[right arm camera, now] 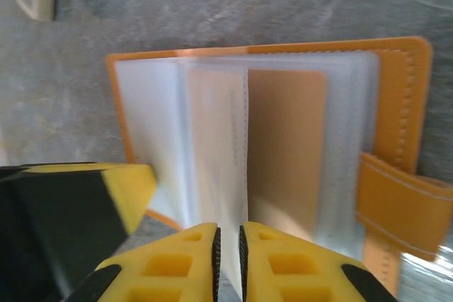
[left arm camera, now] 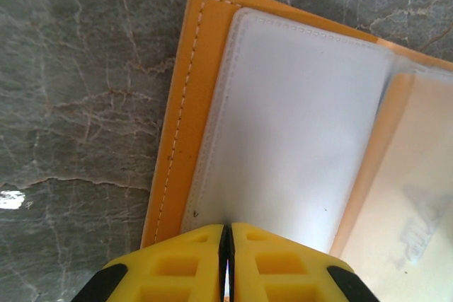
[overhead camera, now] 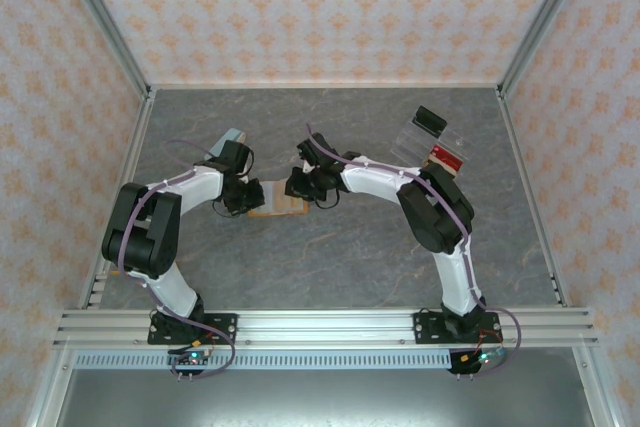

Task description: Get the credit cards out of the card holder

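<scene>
orange card holder [overhead camera: 277, 197] open, centre. left gripper [left arm camera: 226, 230], right gripper [right arm camera: 228, 230] each part open at its pocket leaf [right arm camera: 219, 146]. one credit card [overhead camera: 446, 158] out far right; more likely inside.

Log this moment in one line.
holder: open on table | left gripper: part open at pocket edge | right gripper: part open around pocket leaf | red card: beside tray
</scene>
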Action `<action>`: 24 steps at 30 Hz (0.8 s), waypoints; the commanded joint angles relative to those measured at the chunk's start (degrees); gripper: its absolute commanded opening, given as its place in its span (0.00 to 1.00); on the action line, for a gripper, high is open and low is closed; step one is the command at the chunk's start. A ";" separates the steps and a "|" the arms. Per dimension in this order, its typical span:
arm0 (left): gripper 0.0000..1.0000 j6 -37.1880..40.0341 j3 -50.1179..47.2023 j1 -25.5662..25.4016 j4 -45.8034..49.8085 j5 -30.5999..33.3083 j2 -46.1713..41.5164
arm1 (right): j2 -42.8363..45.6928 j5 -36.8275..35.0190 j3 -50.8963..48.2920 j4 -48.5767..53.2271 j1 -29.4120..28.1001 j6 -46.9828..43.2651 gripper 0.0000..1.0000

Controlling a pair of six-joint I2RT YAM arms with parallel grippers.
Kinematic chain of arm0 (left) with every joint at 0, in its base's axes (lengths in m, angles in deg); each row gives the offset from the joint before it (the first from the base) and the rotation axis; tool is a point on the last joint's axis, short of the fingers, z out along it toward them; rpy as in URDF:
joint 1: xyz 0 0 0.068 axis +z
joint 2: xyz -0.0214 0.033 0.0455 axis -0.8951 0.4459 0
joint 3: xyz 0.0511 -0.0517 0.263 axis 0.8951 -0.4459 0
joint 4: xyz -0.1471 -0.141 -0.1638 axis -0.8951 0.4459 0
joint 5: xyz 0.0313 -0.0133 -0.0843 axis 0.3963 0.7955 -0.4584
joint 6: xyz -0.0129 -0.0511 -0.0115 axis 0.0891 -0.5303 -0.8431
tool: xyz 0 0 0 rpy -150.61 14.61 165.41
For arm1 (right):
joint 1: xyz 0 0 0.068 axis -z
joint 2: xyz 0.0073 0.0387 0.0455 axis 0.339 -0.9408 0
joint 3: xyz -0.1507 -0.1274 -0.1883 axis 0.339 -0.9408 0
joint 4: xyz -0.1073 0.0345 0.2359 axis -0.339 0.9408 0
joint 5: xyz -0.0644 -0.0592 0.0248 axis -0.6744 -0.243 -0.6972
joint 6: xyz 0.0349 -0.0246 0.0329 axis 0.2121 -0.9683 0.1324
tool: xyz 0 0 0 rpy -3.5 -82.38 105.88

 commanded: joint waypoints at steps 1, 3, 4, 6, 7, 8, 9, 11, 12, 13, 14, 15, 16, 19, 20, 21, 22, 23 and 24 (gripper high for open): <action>0.14 0.61 -0.66 0.42 0.71 0.95 1.78 | -0.40 5.31 -1.31 -7.47 0.46 2.97 0.18; 0.14 0.61 -0.49 0.42 0.93 0.89 1.22 | -0.77 6.60 -1.56 -9.19 0.55 3.82 0.20; 0.14 0.61 -0.36 0.43 1.11 0.99 0.72 | -0.87 7.22 -1.56 -10.00 0.56 4.07 0.21; 0.14 0.61 -0.25 0.42 1.62 1.39 -0.71 | -1.38 8.74 -1.46 -11.65 0.55 4.83 0.22; 0.14 0.54 -0.25 0.42 1.89 1.77 -1.67 | -1.78 9.61 -1.42 -12.75 0.55 5.34 0.23; 0.14 0.44 -0.23 0.42 2.26 2.23 -2.64 | -2.21 10.41 -1.31 -13.74 0.56 5.86 0.23; 0.14 0.44 -0.19 0.46 2.56 2.72 -3.54 | -2.64 11.13 -1.21 -14.75 0.55 6.38 0.24; 0.14 0.45 -0.18 0.68 3.51 4.13 -5.06 | -3.58 12.39 -0.54 -16.30 0.55 7.37 0.25; 0.14 0.47 -0.25 0.85 3.96 4.73 -5.52 | -4.20 12.89 -0.14 -16.86 0.49 7.71 0.25; 0.14 0.44 -0.48 1.17 4.19 5.30 -6.11 | -4.83 13.38 0.45 -17.10 0.47 7.87 0.26; 0.14 0.31 -0.85 1.57 4.33 5.91 -6.67 | -5.36 13.71 1.03 -17.07 0.38 7.88 0.26; 0.14 0.06 -1.29 1.96 4.43 6.35 -7.11 | -5.76 13.85 1.52 -16.98 0.30 7.79 0.27; 0.14 -0.28 -1.75 2.46 4.47 6.86 -7.72 | -6.15 13.81 2.11 -16.64 0.21 7.64 0.28; 0.14 -1.12 -3.18 3.79 4.14 7.63 -9.43 | -7.40 14.71 3.59 -16.76 -0.14 7.52 0.30; 0.14 -1.22 -3.49 4.05 4.20 7.66 -9.84 | -7.72 15.07 4.12 -17.14 -0.30 7.60 0.30; 0.14 -1.23 -3.59 4.26 4.42 8.01 -9.99 | -8.01 15.29 4.46 -17.36 -0.41 7.68 0.31; 0.14 -1.17 -3.84 4.43 4.60 8.58 -10.16 | -8.26 15.40 4.87 -17.60 -0.50 7.85 0.31; 0.15 -1.06 -4.00 4.59 4.66 9.09 -10.12 | -8.48 15.39 5.25 -17.92 -0.57 8.13 0.31; 0.15 -0.86 -4.03 4.71 4.74 9.20 -9.96 | -8.58 15.44 5.47 -18.34 -0.59 8.43 0.31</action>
